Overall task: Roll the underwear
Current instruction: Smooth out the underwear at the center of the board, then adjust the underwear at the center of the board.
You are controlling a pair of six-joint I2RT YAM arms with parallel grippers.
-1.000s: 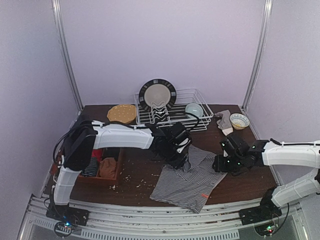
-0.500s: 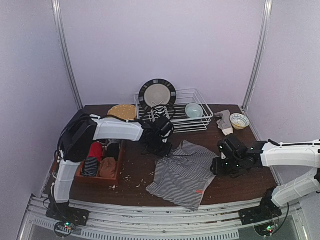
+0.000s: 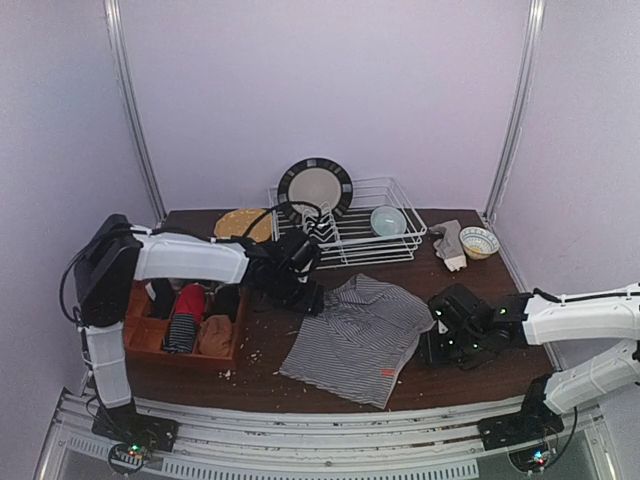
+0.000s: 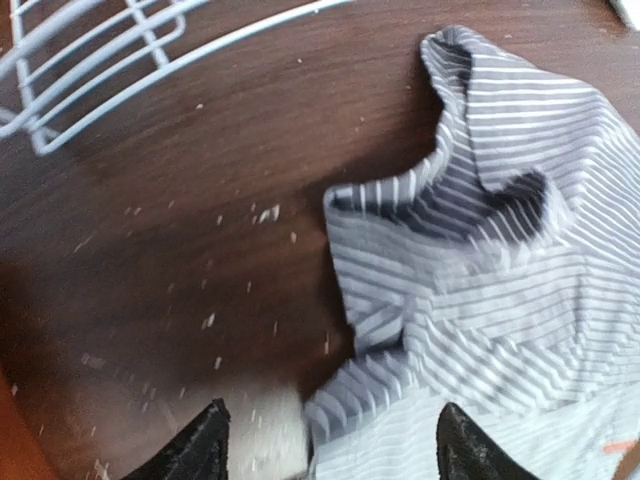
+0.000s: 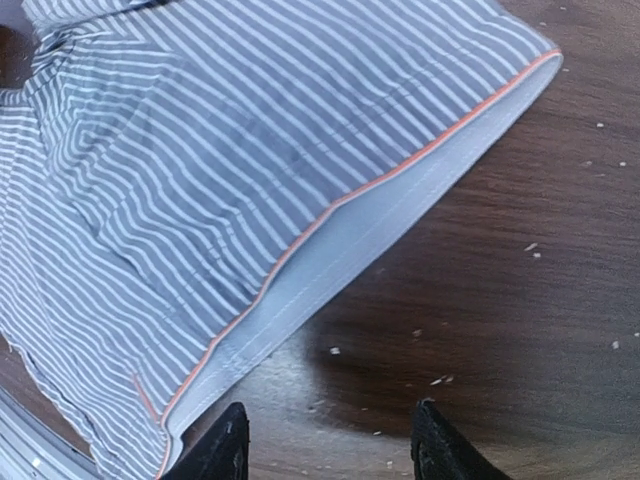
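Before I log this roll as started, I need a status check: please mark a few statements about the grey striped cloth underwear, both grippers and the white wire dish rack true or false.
1. The grey, white-striped cloth underwear lies spread on the dark wooden table. True.
2. The left gripper is clamped on that underwear. False: it is open over the cloth's edge, gripping nothing.
3. The right gripper is open. True; it holds nothing, beside the orange-trimmed waistband.
4. The round dark-rimmed plate lies flat on the table. False: it stands upright in the white wire rack.
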